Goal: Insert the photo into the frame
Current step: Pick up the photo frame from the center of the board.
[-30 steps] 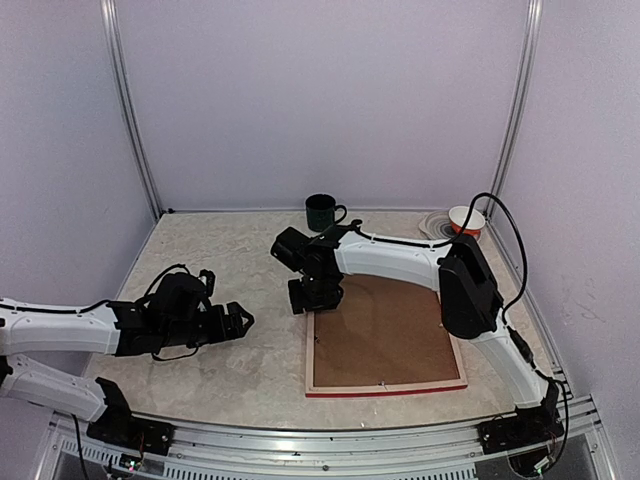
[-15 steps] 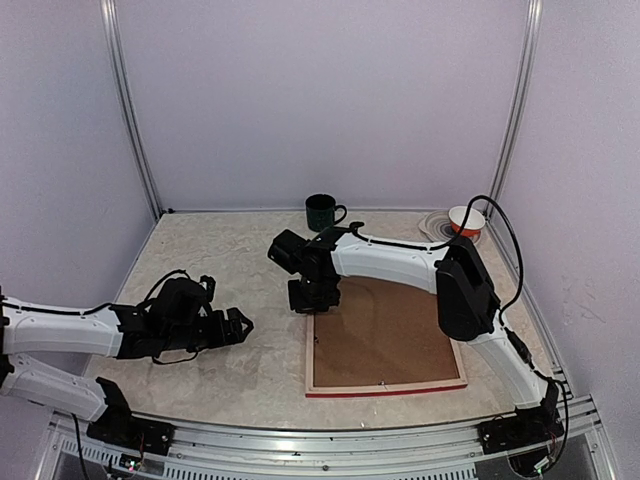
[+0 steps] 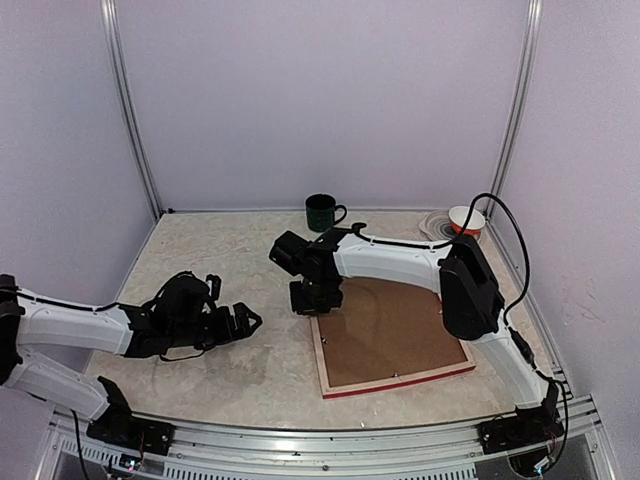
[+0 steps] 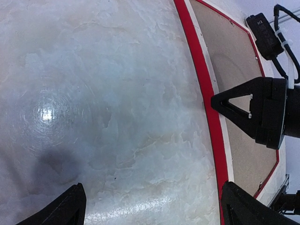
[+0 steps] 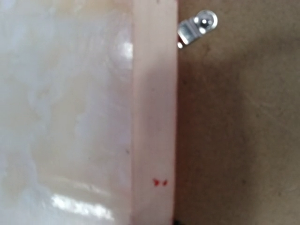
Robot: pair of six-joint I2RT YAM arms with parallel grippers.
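While the left claw (image 3: 248, 322) hangs released, jaws spread wide, above the surface (image 3: 230, 260), the frame (image 3: 400, 381) lies face down and skewed on that surface, brown backing board (image 3: 390, 335) uppermost, apart from this claw on its right side. The right claw (image 3: 313, 303) sits at the frame's far left corner, gripping the pale rail

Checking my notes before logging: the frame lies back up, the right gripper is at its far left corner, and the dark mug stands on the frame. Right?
Not quite. The top external view shows the dark mug standing on the table by the back wall, apart from the frame. The rest holds: frame back up, right gripper at its far left corner.
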